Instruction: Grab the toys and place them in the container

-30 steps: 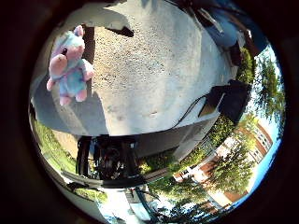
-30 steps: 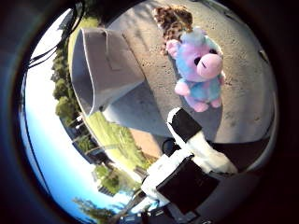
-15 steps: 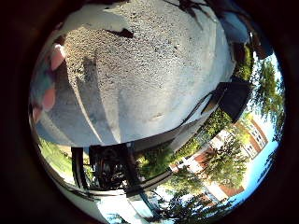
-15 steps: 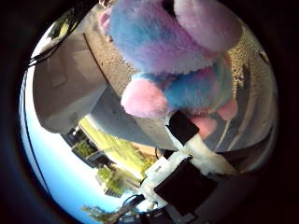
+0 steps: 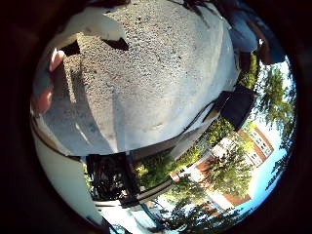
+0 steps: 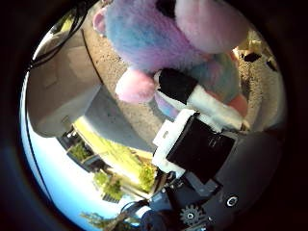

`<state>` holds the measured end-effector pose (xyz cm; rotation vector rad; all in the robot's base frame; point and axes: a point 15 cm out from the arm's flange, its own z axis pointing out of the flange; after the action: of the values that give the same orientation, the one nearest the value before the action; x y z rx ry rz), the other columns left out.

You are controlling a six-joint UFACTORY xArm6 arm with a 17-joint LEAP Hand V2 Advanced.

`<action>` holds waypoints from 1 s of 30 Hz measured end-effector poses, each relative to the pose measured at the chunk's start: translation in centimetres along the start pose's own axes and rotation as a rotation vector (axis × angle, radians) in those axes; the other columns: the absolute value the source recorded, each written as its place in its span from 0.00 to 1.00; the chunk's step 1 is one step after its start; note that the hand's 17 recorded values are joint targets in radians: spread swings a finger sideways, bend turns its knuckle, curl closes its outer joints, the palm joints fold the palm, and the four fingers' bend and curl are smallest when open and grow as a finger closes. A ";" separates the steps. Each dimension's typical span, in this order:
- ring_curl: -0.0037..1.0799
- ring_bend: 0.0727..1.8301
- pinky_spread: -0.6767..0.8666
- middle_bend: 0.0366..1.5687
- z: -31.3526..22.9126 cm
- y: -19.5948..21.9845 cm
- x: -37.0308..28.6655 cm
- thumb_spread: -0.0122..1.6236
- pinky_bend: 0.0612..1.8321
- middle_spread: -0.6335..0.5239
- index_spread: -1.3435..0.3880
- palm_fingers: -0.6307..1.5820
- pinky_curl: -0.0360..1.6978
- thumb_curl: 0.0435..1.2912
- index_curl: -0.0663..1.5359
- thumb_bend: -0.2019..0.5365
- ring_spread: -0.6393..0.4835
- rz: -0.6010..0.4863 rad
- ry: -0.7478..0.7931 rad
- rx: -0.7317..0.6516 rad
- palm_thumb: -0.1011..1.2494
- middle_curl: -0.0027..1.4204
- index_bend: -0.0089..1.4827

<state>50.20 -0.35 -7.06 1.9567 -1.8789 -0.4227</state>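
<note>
robot hand (image 6: 202, 139): boxy black and white segments, a black-tipped white finger, small grey gear.

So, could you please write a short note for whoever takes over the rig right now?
Right hand: close over the plush toy, one finger lying against its body; whether the grasp has closed cannot be told.
Plush toy: pink and blue, fills much of the thumb-side view, on the rough table top.
Container: grey, on the same table beside the toy.
Done: the approach.
Left: secure the grasp, lift, place the toy in the container.
</note>
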 end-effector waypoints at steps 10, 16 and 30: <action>0.67 0.74 0.60 0.67 -4.6 1.6 1.1 0.69 0.78 0.38 0.40 0.76 0.40 0.41 0.03 0.35 0.52 -0.009 -0.014 0.019 0.82 0.69 0.34; 0.70 0.75 0.57 0.69 -8.6 6.2 1.9 0.69 0.79 0.36 0.32 0.73 0.44 0.47 0.03 0.33 0.50 -0.048 -0.024 -0.066 0.84 0.74 0.43; 0.73 0.78 0.54 0.72 -25.5 16.8 -2.7 0.70 0.82 0.35 0.20 0.70 0.49 0.57 0.03 0.26 0.48 -0.207 -0.103 0.082 0.83 0.80 0.56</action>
<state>47.46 3.79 23.19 2.2338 -1.7856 -0.5229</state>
